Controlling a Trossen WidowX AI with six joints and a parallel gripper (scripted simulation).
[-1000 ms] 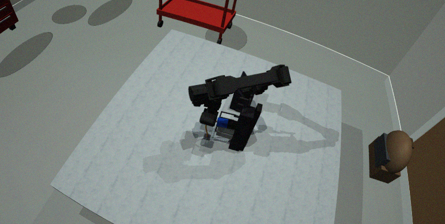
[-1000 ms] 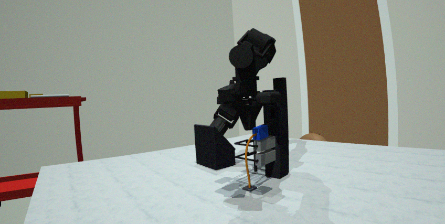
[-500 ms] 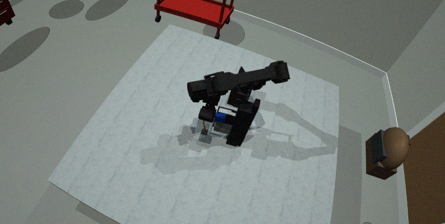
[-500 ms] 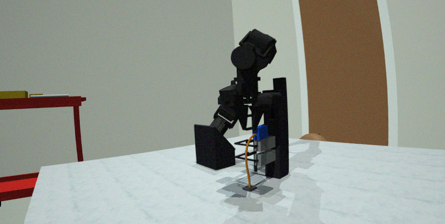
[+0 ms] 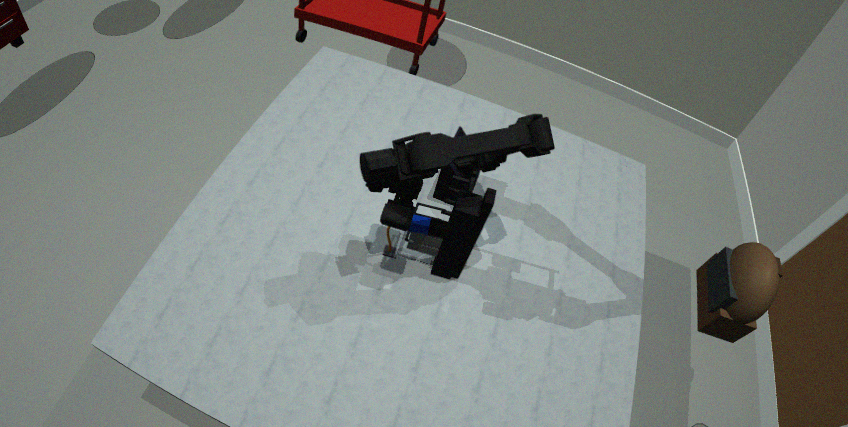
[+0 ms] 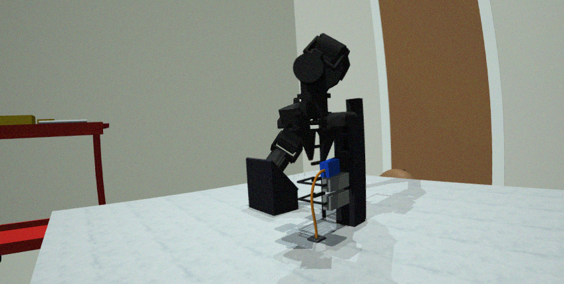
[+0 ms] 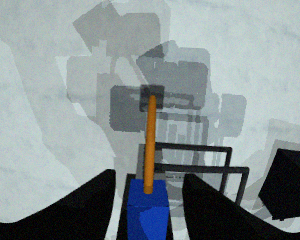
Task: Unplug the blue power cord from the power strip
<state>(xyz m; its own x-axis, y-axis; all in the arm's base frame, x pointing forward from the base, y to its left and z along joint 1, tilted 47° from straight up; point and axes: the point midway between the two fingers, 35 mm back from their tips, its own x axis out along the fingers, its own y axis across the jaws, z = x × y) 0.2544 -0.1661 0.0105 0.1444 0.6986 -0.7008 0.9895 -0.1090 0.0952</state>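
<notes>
The gripper (image 6: 317, 159) (image 7: 149, 180) has its fingers apart, with the blue plug (image 5: 420, 223) (image 6: 329, 167) (image 7: 147, 215) between their lines in the wrist view — a gap shows on either side. In the exterior view the fingertips are near the plug, at its 11 o'clock. The plug is just above the grey blocks (image 6: 338, 181), with the black upright (image 5: 473, 233) (image 6: 358, 162) at its 3 o'clock; whether it is seated is unclear. Its orange cord (image 5: 389, 240) (image 6: 312, 197) (image 7: 150, 145) curves down to a small dark pad (image 5: 389, 252) (image 6: 321, 238) (image 7: 145, 105) at 7 o'clock.
</notes>
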